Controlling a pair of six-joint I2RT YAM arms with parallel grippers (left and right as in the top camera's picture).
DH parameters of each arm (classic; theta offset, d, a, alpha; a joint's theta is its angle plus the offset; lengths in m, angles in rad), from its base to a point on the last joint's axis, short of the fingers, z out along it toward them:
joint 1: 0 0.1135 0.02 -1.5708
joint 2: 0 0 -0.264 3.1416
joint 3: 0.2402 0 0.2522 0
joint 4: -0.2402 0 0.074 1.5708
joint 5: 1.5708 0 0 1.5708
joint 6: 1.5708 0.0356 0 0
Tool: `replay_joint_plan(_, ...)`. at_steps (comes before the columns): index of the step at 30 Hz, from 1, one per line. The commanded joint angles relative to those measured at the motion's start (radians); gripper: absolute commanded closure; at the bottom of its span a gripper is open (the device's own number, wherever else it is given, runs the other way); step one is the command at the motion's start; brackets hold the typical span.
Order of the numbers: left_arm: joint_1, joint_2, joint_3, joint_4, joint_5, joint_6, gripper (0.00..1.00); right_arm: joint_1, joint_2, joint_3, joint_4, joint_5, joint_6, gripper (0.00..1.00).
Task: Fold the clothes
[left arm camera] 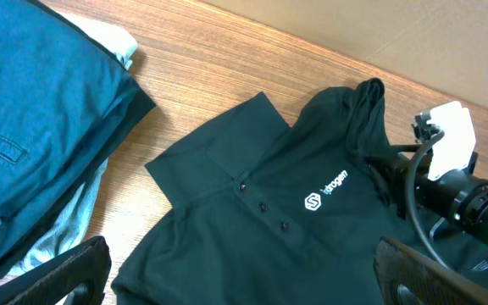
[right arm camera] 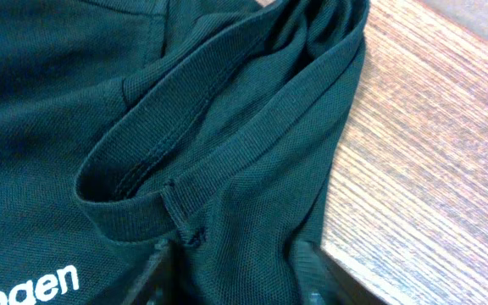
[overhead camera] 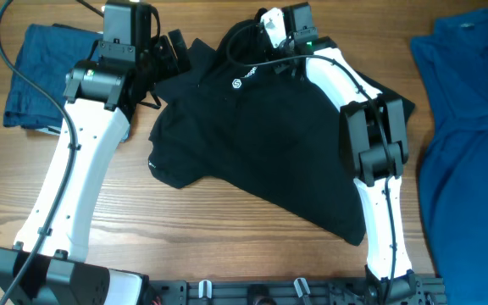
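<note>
Across the middle of the brown wooden table (overhead camera: 227, 254): a black short-sleeved shirt of soft fabric (overhead camera: 269, 152), crumpled, chest up, with a small white round logo (left arm camera: 313, 202) and lettering beside a buttoned placket. Bounded in front by a side edge slanting from left-centre down toward the right arm's base, with open bare wood before it.

Pinched between the fingers of the right gripper (right arm camera: 237, 267): a bunched fold of that shirt by a stitched sleeve band, standing in a peak at the far edge.

Spread wide above the collar area, with nothing between the fingers: the left gripper (left arm camera: 248, 280).

To the left, just beside the sleeve edge, across a narrow strip of wood: a folded pile of dark blue garments (overhead camera: 41, 72) over a pale garment (left arm camera: 66, 224).

To the right, past a band of bare wood: a bright blue collared shirt (overhead camera: 468, 127).
</note>
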State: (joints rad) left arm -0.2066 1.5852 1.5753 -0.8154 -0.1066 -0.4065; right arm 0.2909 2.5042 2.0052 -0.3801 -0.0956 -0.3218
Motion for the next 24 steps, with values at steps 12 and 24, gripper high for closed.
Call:
replay_joint_plan(12,0.006,0.002,-0.004,0.002,0.005,-0.002,0.0,-0.066,-0.013,0.007,0.066,0.01,0.146,0.94)
replay_joint_plan(24,0.006,0.002,-0.004,0.002,0.005,-0.002,0.0,-0.144,-0.026,0.019,0.177,0.055,0.23,0.39)
